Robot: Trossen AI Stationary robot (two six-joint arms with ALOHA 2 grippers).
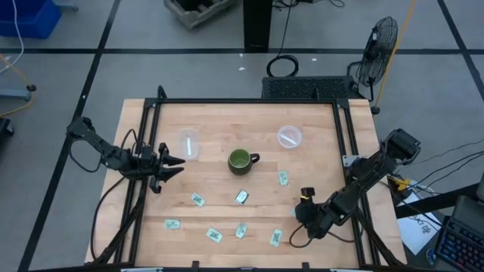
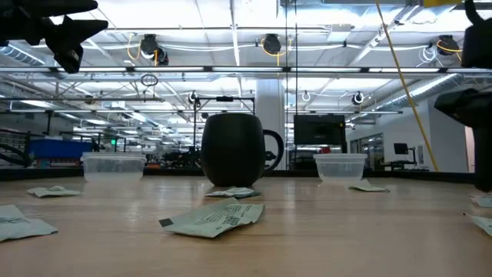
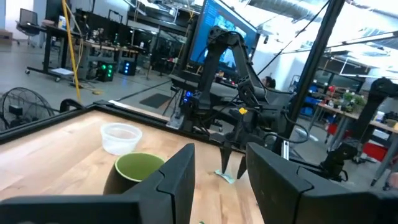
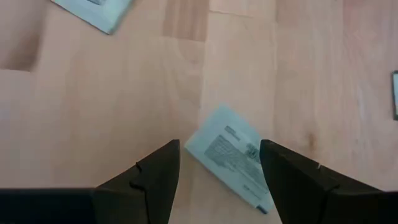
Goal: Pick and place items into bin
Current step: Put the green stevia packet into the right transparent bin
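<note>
1. Pale green packets point(image 1: 198, 200) lie scattered over the near half of the table point(image 1: 227, 121), in front of the mug point(image 1: 240, 161); we see none in either clear tub.
2. We have the right gripper point(image 4: 219, 163) poised over one packet point(image 4: 230, 154) by the near right corner, fingers spread and holding nothing.
3. That packet sits directly between and just ahead of our right fingers point(image 4: 152, 171). Its long axis runs slantwise across the gap, not square to it.
4. We judge the coming move to be a straight descent, perhaps with a small wrist turn so the fingers close across the short side.
5. Our left gripper point(image 1: 171, 165) hangs by the left edge, open and empty, near the left tub point(image 1: 187, 142) and well apart from this packet, so the right arm is plainly nearer.
</note>
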